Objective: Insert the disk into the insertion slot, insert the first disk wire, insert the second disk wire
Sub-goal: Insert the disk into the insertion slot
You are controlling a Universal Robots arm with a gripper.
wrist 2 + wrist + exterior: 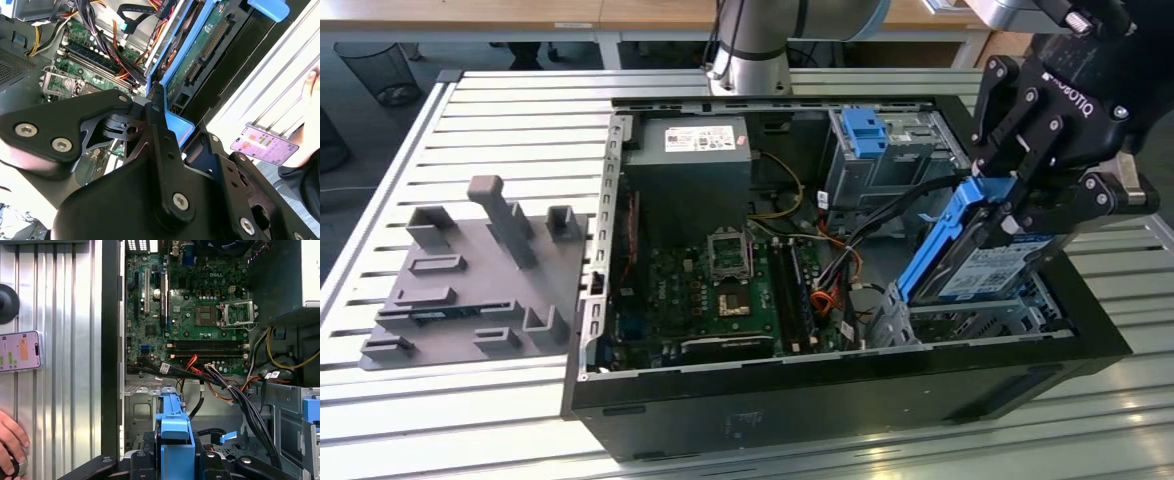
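**Over the case's drive corner: disk clenched, tilted toward the slot**

At the exterior view's right end of the open black computer case (761, 410), clenched tight with the tool (1003, 195) on the upper end of the disk (987, 265), pinching its bright blue carrier from both sides. Held steeply tilted, white label toward the exterior camera, lower end down at the mouth of the insertion slot (958, 318), the low perforated grey cage in the case's near corner. Not lying flat inside it; cannot tell whether touching the cage metal.

Just behind, toward the arm's base (747, 55), the taller grey cage (887, 165) with a blue latch (865, 130). Between that cage and the green motherboard (720, 290), a loose run of black, red and orange cables (834, 265), draped close beside the disk's lower end.

Seen in the second wrist view: green circuit-board face of the disk (205, 45), running away from the tool (150, 107). Seen in the first wrist view: blue carrier of the disk (172, 430) edge-on between the black links of the tool (176, 462).

Outside the case, on the slatted metal tabletop (494, 110): a grey moulded fixture plate (467, 280) at the exterior view's left. Also a phone (20, 351) with a lit screen, flat on the slats, and a person's hand (11, 437) near it.
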